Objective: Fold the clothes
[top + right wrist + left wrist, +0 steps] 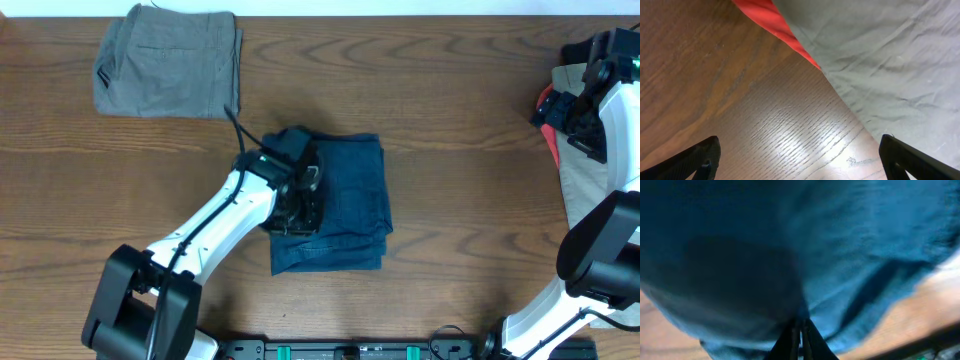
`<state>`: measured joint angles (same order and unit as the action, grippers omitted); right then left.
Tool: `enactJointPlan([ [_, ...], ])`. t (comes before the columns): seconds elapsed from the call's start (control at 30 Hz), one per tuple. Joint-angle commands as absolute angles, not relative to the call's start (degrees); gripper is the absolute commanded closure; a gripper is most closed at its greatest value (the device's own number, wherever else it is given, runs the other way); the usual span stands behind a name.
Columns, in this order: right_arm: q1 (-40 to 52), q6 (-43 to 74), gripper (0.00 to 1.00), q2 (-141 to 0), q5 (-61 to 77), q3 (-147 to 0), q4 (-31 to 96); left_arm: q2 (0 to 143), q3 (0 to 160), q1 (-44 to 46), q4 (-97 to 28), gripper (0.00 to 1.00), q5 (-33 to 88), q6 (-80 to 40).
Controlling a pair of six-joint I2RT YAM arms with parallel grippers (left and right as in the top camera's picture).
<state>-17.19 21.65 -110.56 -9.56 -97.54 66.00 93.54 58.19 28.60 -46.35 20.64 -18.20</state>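
The dark navy shorts (345,205) lie folded into a rough rectangle at the middle of the table. My left gripper (300,195) sits on their left edge. In the left wrist view the two fingers (801,332) are pressed together with blue fabric (840,240) beneath them and filling most of the frame. My right gripper (578,118) is at the far right edge of the table, away from the shorts. Its fingers (800,152) are wide apart and empty above bare wood.
Grey-olive folded shorts (170,62) lie at the back left. Beige khaki trousers (585,190) lie along the right edge, also in the right wrist view (890,65), with a red item (545,100) (772,22) beside them.
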Motion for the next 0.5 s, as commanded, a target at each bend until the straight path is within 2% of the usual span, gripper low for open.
enactJointPlan([
  [0.0, -17.21, 20.97, 0.01, -110.59, -10.15, -98.39, 66.02, 94.41, 53.6, 26.7, -43.46, 0.92, 18.55, -18.35],
  [0.23, -17.21, 20.97, 0.01, -110.59, -10.07, -98.39, 66.0, 94.41, 46.06, 21.17, -39.57, 0.92, 18.55, -19.4],
  [0.47, -17.19, 20.97, 0.01, -110.59, -10.07, -98.39, 66.0, 93.45, 46.39, 19.33, -41.23, 0.93, 19.0, -19.4],
])
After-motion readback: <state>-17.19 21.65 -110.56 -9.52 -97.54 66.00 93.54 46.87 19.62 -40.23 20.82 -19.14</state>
